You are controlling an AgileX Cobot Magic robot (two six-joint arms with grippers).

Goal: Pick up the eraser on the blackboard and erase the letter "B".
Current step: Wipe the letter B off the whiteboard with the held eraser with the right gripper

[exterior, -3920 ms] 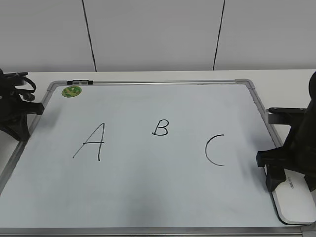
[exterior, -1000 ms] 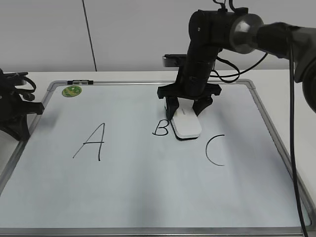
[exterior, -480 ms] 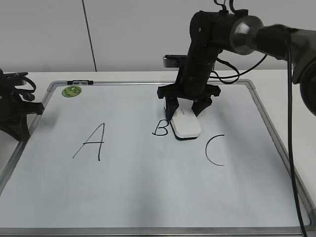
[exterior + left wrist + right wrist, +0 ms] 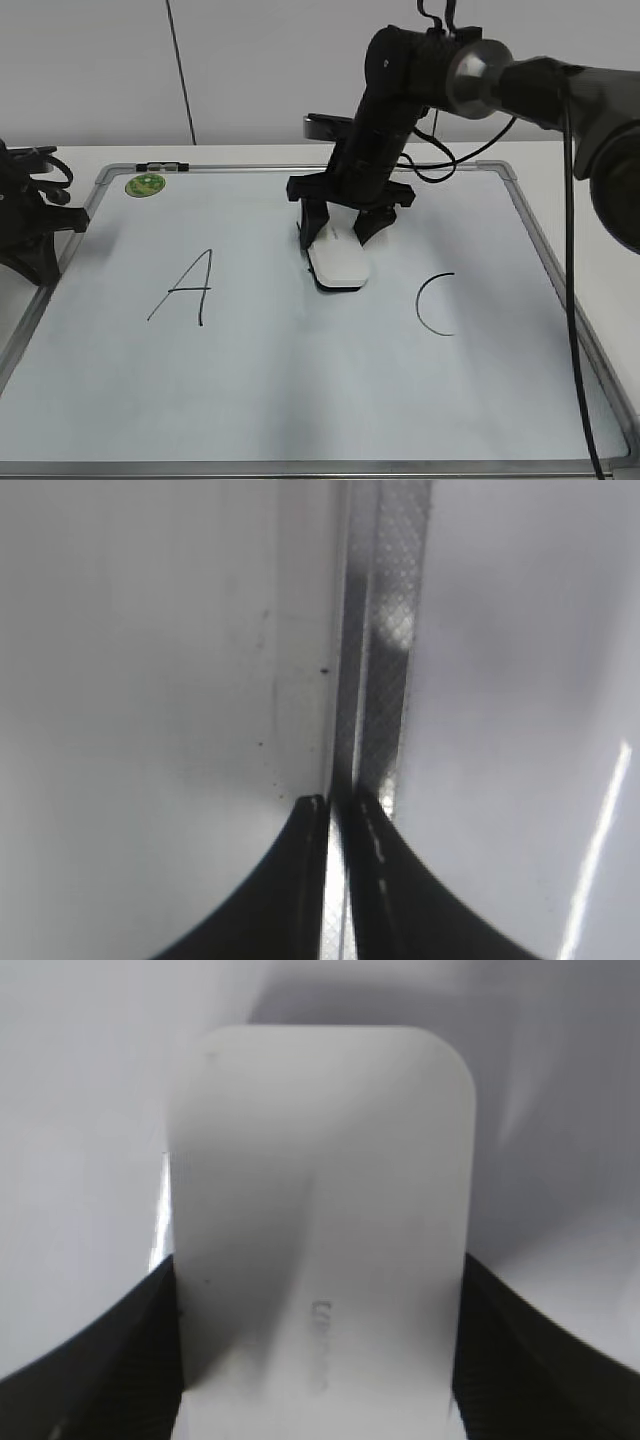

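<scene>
My right gripper (image 4: 340, 228) is shut on the white eraser (image 4: 336, 264), which lies flat on the blackboard (image 4: 300, 400) at the spot where the letter "B" was drawn. The "B" is hidden under the eraser. In the right wrist view the eraser (image 4: 320, 1220) fills the space between both fingers (image 4: 320, 1340), grey print on top. My left gripper (image 4: 35, 245) rests at the board's left edge; in the left wrist view its fingers (image 4: 335, 805) are shut together over the silver frame (image 4: 385, 630).
A tall black "A" (image 4: 185, 288) is at left and a curved "C" (image 4: 435, 303) at right. A round green magnet (image 4: 145, 184) and a small black marker (image 4: 162, 166) sit at the board's far left corner. White wall panels stand behind.
My right gripper has slid the eraser leftward from beside the "B" onto it, so the letter is now covered. The left arm has not moved.
</scene>
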